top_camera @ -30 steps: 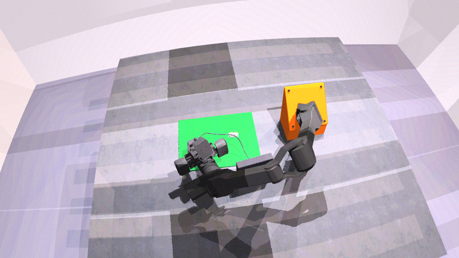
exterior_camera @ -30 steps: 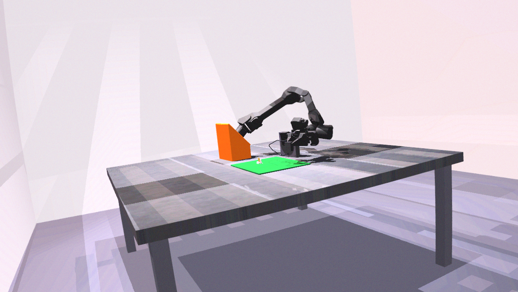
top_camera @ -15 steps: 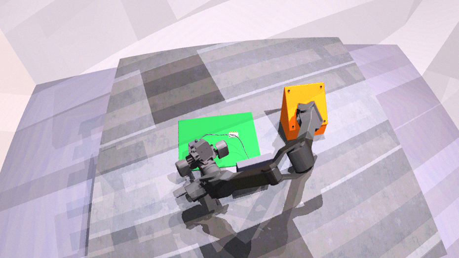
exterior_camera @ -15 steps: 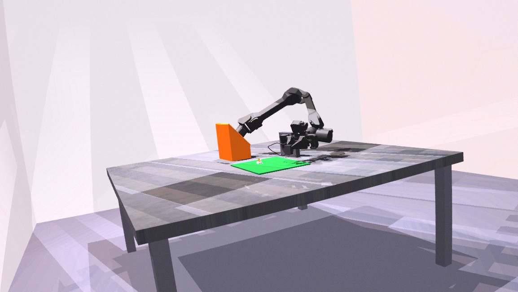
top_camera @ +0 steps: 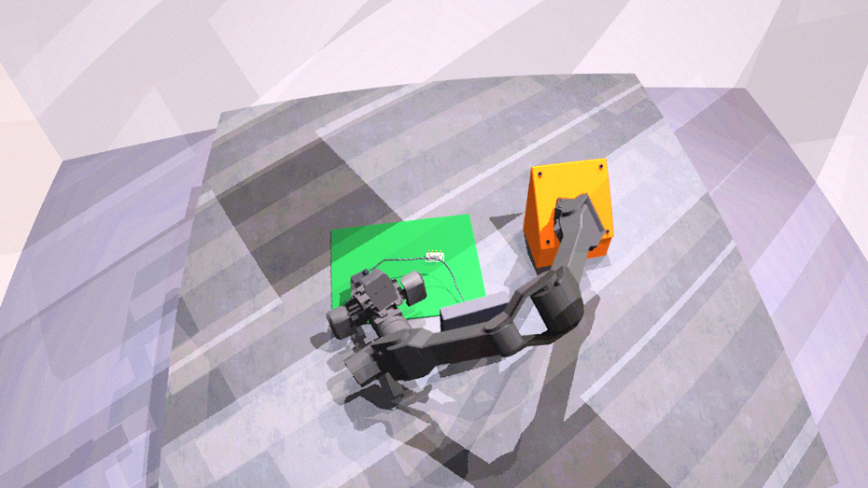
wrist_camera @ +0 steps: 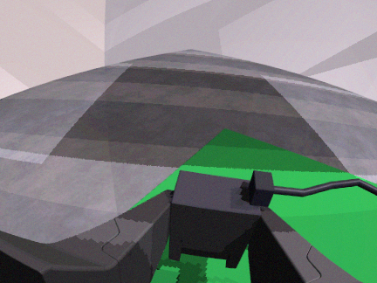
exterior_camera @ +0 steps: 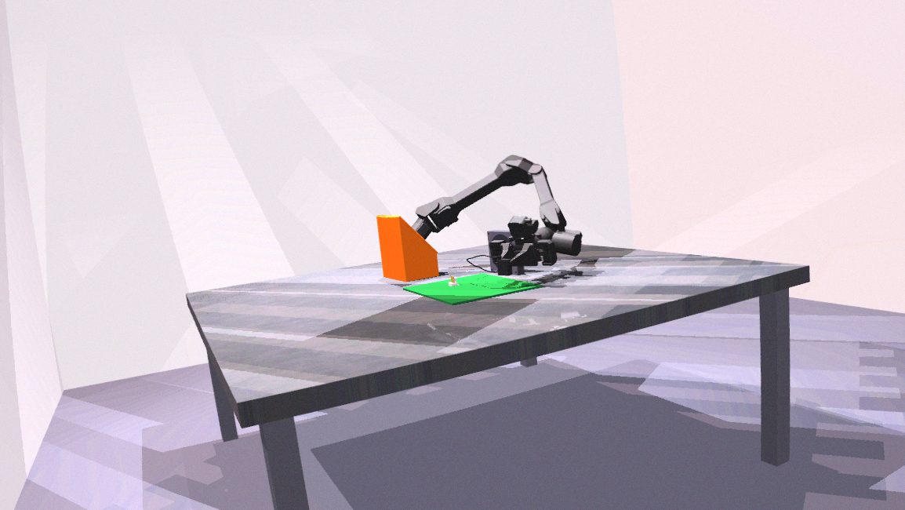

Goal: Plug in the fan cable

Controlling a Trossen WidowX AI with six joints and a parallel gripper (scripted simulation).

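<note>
In the wrist view my gripper (wrist_camera: 213,207) (top_camera: 366,276) is shut on the dark plug (wrist_camera: 214,192), a block with two short legs. The plug's cable (wrist_camera: 301,192) leaves on the right of that view. The plug is above the green board (top_camera: 377,238) (exterior_camera: 456,296) (wrist_camera: 323,210), near its left part in the top view and away from the header. The small white header (top_camera: 441,257) (exterior_camera: 452,283) stands nearer the board's right side in the top view. The grey fan (top_camera: 470,309) (exterior_camera: 496,239) stands by the board's edge, partly hidden by the arm.
The orange wedge base (top_camera: 569,177) (exterior_camera: 405,253) carries the arm, to the right of the board in the top view. The arm reaches past the fan. The cable loops from the fan side across the header area towards my gripper in the top view.
</note>
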